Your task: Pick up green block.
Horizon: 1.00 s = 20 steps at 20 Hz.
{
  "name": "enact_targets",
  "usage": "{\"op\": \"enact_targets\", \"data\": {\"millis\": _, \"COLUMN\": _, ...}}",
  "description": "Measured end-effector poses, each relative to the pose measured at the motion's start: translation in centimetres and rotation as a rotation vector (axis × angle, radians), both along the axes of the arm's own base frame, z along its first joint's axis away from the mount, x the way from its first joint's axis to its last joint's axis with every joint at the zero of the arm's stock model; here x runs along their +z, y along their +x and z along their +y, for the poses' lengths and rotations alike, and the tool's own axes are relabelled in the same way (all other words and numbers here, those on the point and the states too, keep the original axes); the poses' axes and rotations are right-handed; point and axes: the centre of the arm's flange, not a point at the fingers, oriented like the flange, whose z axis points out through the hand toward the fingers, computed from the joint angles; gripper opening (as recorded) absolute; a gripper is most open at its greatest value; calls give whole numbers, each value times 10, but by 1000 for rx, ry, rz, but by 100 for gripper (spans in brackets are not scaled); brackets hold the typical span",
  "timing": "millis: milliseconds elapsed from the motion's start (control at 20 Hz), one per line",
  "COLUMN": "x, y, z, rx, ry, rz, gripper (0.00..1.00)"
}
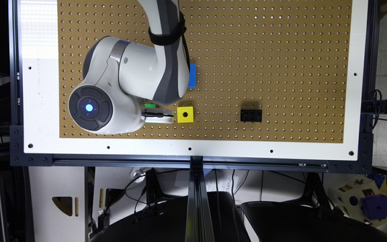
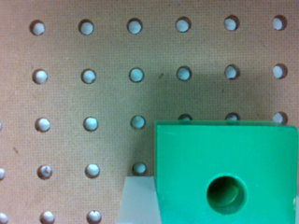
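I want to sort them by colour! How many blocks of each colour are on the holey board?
Green block: 1
Yellow block: 1
Blue block: 1, partly hidden behind the arm
Black block: 1
Total: 4

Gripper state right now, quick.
Gripper: closed; it sits over the green block, with one pale finger beside the block.

Smooth plastic green block [image 2: 224, 158], matt pegboard [image 2: 93, 56]
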Motion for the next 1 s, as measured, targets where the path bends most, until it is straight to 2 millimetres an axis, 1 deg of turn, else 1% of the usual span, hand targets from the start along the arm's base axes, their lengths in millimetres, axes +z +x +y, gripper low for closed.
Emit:
{"op": "enact_targets", "data": {"millis": 100, "x": 1, "y": 0, "z": 0, "rx": 0, "ry": 0, "rz": 2, "gripper": 0}}
{"op": "enact_targets", "data": {"millis": 200, "x": 10, "y": 1, "z": 0, "rx": 0, "ry": -1, "rz": -1, "gripper": 0}}
{"op": "enact_targets", "data": {"millis": 350, "x": 38, "y": 2, "z": 0, "rx": 2, "ry": -2, "rz": 5, "gripper": 0}}
{"op": "enact_targets", "data": {"millis": 650, "x": 84, "y": 1, "z": 0, "rx": 4, "ry": -6, "rz": 6, "gripper": 0}}
{"op": "enact_targets", "data": {"millis": 900, "x": 135, "y": -4, "z": 2, "rx": 6, "ry": -12, "rz": 3, "gripper": 0}}
{"op": "enact_targets", "data": {"millis": 1000, "x": 147, "y": -6, "z": 2, "rx": 7, "ry": -13, "rz": 4, "gripper": 0}}
